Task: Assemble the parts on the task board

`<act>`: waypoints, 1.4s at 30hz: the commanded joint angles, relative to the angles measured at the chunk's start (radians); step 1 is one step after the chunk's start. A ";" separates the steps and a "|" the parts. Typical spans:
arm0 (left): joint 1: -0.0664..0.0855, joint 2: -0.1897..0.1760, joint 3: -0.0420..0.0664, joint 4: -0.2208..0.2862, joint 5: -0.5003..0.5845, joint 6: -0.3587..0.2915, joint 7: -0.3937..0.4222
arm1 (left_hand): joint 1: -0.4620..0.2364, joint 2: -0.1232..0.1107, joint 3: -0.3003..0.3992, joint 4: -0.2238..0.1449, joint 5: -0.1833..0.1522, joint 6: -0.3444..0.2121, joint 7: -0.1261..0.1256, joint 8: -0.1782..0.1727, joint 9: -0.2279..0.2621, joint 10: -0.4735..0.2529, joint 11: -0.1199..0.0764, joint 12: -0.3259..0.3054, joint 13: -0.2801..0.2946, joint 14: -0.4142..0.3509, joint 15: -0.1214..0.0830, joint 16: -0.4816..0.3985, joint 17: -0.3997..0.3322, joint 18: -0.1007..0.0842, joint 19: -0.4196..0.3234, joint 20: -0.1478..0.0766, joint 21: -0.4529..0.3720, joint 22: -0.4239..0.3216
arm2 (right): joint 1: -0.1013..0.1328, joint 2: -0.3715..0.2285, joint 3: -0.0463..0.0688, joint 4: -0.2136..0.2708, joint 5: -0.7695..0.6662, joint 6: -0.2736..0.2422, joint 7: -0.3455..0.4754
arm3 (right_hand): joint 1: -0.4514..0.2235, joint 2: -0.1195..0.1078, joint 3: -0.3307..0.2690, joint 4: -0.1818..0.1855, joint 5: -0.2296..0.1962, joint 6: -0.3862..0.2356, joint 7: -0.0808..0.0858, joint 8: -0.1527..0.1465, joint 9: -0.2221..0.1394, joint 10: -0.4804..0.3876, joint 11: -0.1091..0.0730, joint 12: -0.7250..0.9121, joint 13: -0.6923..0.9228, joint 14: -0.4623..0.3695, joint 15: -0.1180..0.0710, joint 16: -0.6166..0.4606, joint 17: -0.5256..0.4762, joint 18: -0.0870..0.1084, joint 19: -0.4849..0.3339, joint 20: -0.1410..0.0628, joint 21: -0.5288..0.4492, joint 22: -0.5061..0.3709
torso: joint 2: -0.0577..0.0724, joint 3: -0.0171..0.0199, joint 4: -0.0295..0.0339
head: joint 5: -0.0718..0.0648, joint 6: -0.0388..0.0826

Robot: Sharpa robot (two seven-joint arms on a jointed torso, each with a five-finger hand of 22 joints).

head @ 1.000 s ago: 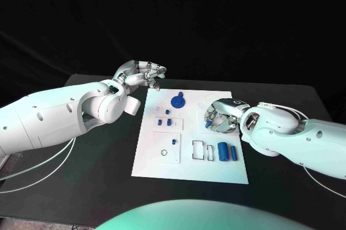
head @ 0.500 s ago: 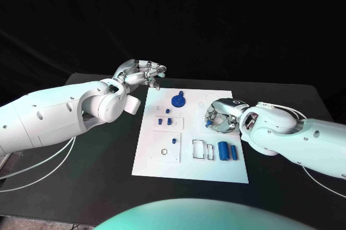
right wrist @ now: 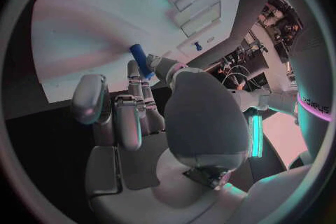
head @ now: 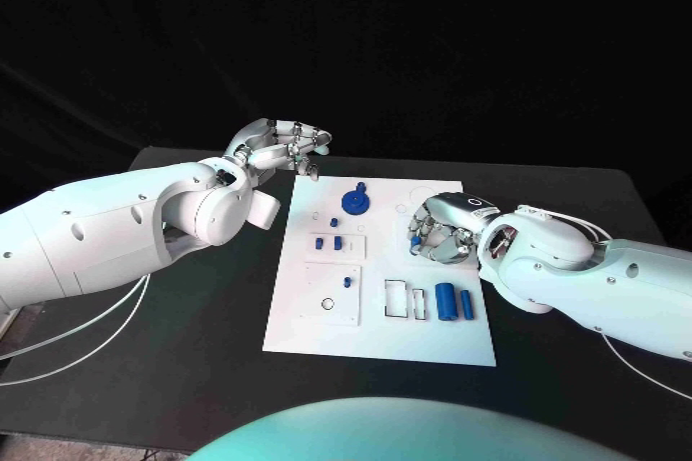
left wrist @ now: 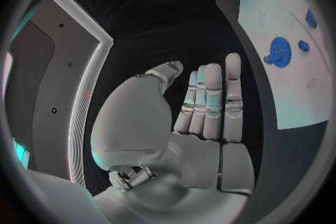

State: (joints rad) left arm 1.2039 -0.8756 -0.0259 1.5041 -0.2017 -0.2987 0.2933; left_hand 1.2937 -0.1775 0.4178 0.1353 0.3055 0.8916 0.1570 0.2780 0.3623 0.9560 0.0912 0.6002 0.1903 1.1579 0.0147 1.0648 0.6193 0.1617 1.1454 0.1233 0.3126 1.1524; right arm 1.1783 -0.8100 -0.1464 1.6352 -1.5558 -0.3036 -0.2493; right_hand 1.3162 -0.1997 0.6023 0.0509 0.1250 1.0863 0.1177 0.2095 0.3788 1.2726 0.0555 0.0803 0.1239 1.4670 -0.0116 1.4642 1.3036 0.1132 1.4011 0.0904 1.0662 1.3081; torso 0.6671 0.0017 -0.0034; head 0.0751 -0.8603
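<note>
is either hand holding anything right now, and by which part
The right hand pinches a small blue peg by its upper end, fingertips around it. The left hand holds nothing.

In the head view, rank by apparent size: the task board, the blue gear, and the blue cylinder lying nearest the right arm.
1. task board
2. blue gear
3. blue cylinder; gear and cylinder look close, so their order is unsure.

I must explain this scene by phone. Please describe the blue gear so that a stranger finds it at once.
Start at the white task board in the middle of the black table. Near the board's far edge lies the blue gear. It alone is a round disc; the other blue parts are small pegs or bars.
</note>
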 commanded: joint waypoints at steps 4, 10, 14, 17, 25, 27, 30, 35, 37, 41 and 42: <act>0.000 0.002 0.001 -0.001 0.000 0.010 0.003 | -0.001 0.007 0.002 0.007 -0.001 -0.004 -0.001 -0.001 -0.001 -0.007 -0.001 -0.004 -0.001 -0.004 0.006 -0.002 -0.001 0.017 0.007 0.001 -0.007 -0.001 | 0.004 -0.029 0.003 0.042 0.000 -0.087 -0.018 | 0.015 0.018 0.010 -0.002 -0.007 0.011 -0.002 0.009 0.010 0.010 -0.001 0.002 0.003 0.051 -0.009 0.004 0.001 -0.012 0.005 -0.007 0.006 0.015 | -0.001 -0.0011 -0.0006 | 0.000 0.001; 0.000 0.004 0.001 -0.006 0.000 0.010 0.003 | 0.000 0.009 0.002 0.008 0.000 -0.004 -0.001 0.000 -0.001 -0.008 -0.001 -0.004 -0.001 -0.004 0.006 -0.002 0.000 0.017 0.007 0.001 -0.007 -0.001 | 0.019 -0.063 0.007 0.114 0.021 -0.094 -0.020 | 0.016 0.018 0.012 -0.003 -0.007 0.011 -0.003 0.011 0.013 0.012 -0.002 0.002 0.004 0.051 -0.010 0.004 0.001 -0.012 0.005 -0.008 0.006 0.015 | -0.001 -0.0018 -0.0012 | 0.003 0.002; 0.000 0.007 0.001 -0.011 0.000 0.011 0.004 | 0.000 0.009 0.002 0.008 0.000 -0.004 -0.001 0.000 -0.001 -0.008 -0.001 -0.004 -0.001 -0.004 0.006 -0.002 0.000 0.017 0.007 0.001 -0.007 -0.001 | 0.024 -0.065 0.009 0.168 0.026 -0.097 -0.017 | 0.018 0.018 0.015 -0.006 -0.002 0.009 -0.002 0.013 0.016 0.011 -0.002 0.000 0.005 0.051 -0.011 0.005 0.002 -0.012 0.005 -0.008 0.007 0.016 | 0.000 -0.0012 -0.0015 | 0.006 0.003; 0.000 0.009 0.001 -0.015 0.000 0.012 0.004 | 0.000 0.009 0.002 0.008 0.000 -0.004 -0.001 0.000 -0.001 -0.008 -0.001 -0.004 -0.001 -0.004 0.006 -0.002 0.000 0.017 0.007 0.001 -0.007 -0.001 | 0.023 -0.042 0.009 0.196 0.027 -0.087 -0.015 | 0.017 0.017 0.016 -0.006 0.000 0.008 -0.002 0.013 0.017 0.011 -0.001 -0.001 0.006 0.051 -0.010 0.004 0.001 -0.012 0.005 -0.009 0.007 0.016 | -0.001 0.0006 -0.0005 | 0.011 0.003; 0.000 0.017 0.001 -0.018 0.000 0.014 0.003 | 0.000 0.011 0.002 0.009 0.000 -0.004 -0.001 0.000 -0.001 -0.008 -0.001 -0.004 -0.001 -0.004 0.006 -0.001 0.000 0.017 0.007 0.001 -0.008 -0.002 | 0.002 0.054 0.008 0.225 0.009 -0.080 -0.005 | 0.017 0.016 0.021 -0.010 0.013 0.003 0.000 0.016 0.023 0.011 -0.001 -0.005 0.008 0.050 -0.010 0.003 -0.002 -0.011 0.003 -0.009 0.002 0.015 | 0.001 -0.0010 0.0010 | 0.025 0.002; 0.000 0.018 0.001 -0.019 0.000 0.014 0.003 | 0.000 0.011 0.002 0.009 0.000 -0.004 -0.001 0.000 -0.001 -0.008 -0.001 -0.004 -0.001 -0.004 0.006 -0.001 0.000 0.017 0.007 0.001 -0.008 -0.002 | -0.005 0.077 0.008 0.227 0.005 -0.078 -0.001 | 0.017 0.015 0.022 -0.011 0.015 0.002 0.000 0.016 0.024 0.011 -0.001 -0.005 0.008 0.050 -0.010 0.003 -0.002 -0.011 0.003 -0.009 0.001 0.015 | 0.002 -0.0007 0.0016 | 0.029 0.001; 0.000 0.020 0.001 -0.018 0.000 0.015 0.002 | 0.000 0.011 0.002 0.009 0.000 -0.004 -0.001 0.000 -0.001 -0.008 -0.001 -0.004 -0.001 -0.004 0.006 -0.001 0.000 0.017 0.007 0.001 -0.008 -0.002 | -0.015 0.101 0.008 0.225 0.001 -0.067 0.001 | 0.017 0.015 0.022 -0.012 0.016 0.002 0.000 0.017 0.025 0.011 -0.001 -0.005 0.009 0.050 -0.010 0.003 -0.003 -0.011 0.003 -0.009 0.000 0.014 | 0.001 -0.0012 0.0017 | 0.033 -0.001; 0.000 0.024 0.001 -0.019 0.000 0.017 0.001 | 0.000 0.012 0.002 0.009 0.000 -0.004 -0.001 0.000 -0.001 -0.008 -0.001 -0.004 -0.002 -0.005 0.006 -0.002 -0.001 0.017 0.007 0.001 -0.008 -0.002 | -0.031 0.137 0.001 0.191 0.005 -0.039 -0.003 | 0.016 0.015 0.022 -0.012 0.017 0.000 0.001 0.017 0.026 0.011 0.000 -0.006 0.009 0.050 -0.010 0.002 -0.005 -0.010 0.002 -0.009 -0.003 0.013 | 0.000 -0.0023 0.0010 | 0.044 -0.005; 0.001 0.025 0.001 -0.019 0.000 0.017 0.000 | 0.000 0.012 0.002 0.009 0.000 -0.004 -0.001 0.000 -0.001 -0.008 -0.001 -0.004 -0.002 -0.005 0.006 -0.002 -0.001 0.017 0.007 0.001 -0.008 -0.002 | -0.041 0.145 0.000 0.182 0.006 -0.033 -0.004 | 0.016 0.015 0.022 -0.012 0.017 0.000 0.001 0.017 0.026 0.011 0.000 -0.006 0.009 0.050 -0.010 0.002 -0.005 -0.010 0.001 -0.009 -0.004 0.013 | 0.001 -0.0020 0.0001 | 0.046 -0.006; 0.001 0.025 0.001 -0.018 0.000 0.018 -0.001 | 0.000 0.012 0.002 0.009 0.000 -0.004 -0.001 0.000 -0.001 -0.008 -0.001 -0.004 -0.002 -0.005 0.006 -0.002 -0.001 0.017 0.007 0.001 -0.008 -0.002 | -0.064 0.163 -0.003 0.164 0.001 -0.026 -0.003 | 0.016 0.015 0.023 -0.012 0.017 0.000 0.001 0.017 0.027 0.010 0.000 -0.006 0.009 0.049 -0.010 0.002 -0.006 -0.010 0.001 -0.009 -0.004 0.013 | 0.001 -0.0001 0.0006 | 0.052 -0.008; 0.001 0.025 0.001 -0.018 0.000 0.018 -0.001 | 0.000 0.012 0.002 0.009 0.000 -0.004 -0.001 0.000 -0.001 -0.008 -0.001 -0.004 -0.002 -0.005 0.006 -0.002 -0.001 0.017 0.007 0.001 -0.008 -0.002 | -0.068 0.166 -0.003 0.160 0.000 -0.024 -0.003 | 0.016 0.015 0.023 -0.012 0.017 0.000 0.001 0.017 0.027 0.010 0.000 -0.006 0.009 0.049 -0.010 0.002 -0.006 -0.010 0.001 -0.009 -0.004 0.013 | 0.001 0.0006 0.0013 | 0.053 -0.009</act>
State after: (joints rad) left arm 1.2039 -0.8524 -0.0259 1.4840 -0.2017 -0.2968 0.2896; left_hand 1.2937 -0.1775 0.4208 0.1382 0.3055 0.8916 0.1569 0.2780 0.3623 0.9560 0.0912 0.6002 0.1895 1.1542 0.0183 1.0648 0.6193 0.1618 1.1454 0.1232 0.3088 1.1524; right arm 1.1121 -0.6466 -0.1496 1.7978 -1.5391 -0.3578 -0.2573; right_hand 1.3296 -0.1873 0.6185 0.0399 0.1356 1.0870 0.1194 0.2230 0.3857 1.2757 0.0557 0.0801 0.1325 1.4649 -0.0164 1.4640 1.2992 0.1145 1.4038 0.0876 1.0659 1.3075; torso 0.6680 0.0004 -0.0026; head 0.1249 -0.8678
